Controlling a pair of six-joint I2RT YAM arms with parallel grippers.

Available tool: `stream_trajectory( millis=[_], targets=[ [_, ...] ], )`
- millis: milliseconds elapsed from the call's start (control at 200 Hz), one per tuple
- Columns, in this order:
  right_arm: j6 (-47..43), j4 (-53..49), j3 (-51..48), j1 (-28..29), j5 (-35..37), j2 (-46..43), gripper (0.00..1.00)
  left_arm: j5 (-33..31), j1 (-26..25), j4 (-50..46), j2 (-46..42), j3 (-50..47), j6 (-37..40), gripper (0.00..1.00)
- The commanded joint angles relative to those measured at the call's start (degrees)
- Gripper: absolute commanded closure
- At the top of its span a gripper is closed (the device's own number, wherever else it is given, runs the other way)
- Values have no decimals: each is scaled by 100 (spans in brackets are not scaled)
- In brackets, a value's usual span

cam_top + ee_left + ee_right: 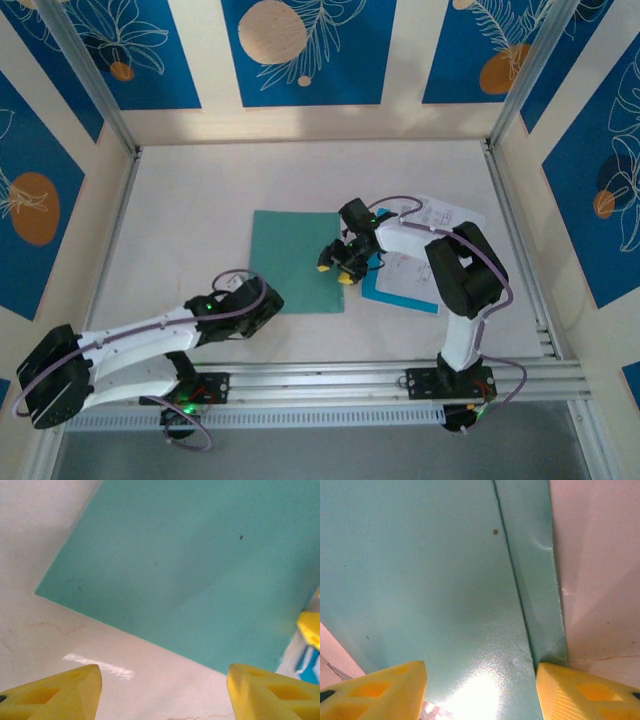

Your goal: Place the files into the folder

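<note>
The folder [295, 260] lies flat beneath the spread right end effector [481, 680], just ahead of the spread left end effector [164, 680].

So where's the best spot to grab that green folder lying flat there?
Probably its right edge, coming from where the files lie: the folder lies flat, but there the top leaf stops short of the lower one, leaving a lip to catch.

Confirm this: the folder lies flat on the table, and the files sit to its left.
Not quite. The folder lies flat on the table, but the files sit to its right, as the top external view shows.
</note>
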Motion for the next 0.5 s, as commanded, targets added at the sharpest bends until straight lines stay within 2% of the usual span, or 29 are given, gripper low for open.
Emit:
stream_trajectory(
  millis=[0,165,385,495],
  targets=[
    [51,-99,-98,41,-79,-7,39,-443,-148,609,24,-198,-1269,32],
    [28,-151,-139,50,12,46,38,-515,-259,1278,348,-452,-1720,32],
    [-22,-215,-150,111,150,20,38,-750,-285,1435,505,-495,-1874,36],
    [-32,-233,-150,127,172,33,38,-970,-337,2044,572,-737,-2009,38]
  ],
)
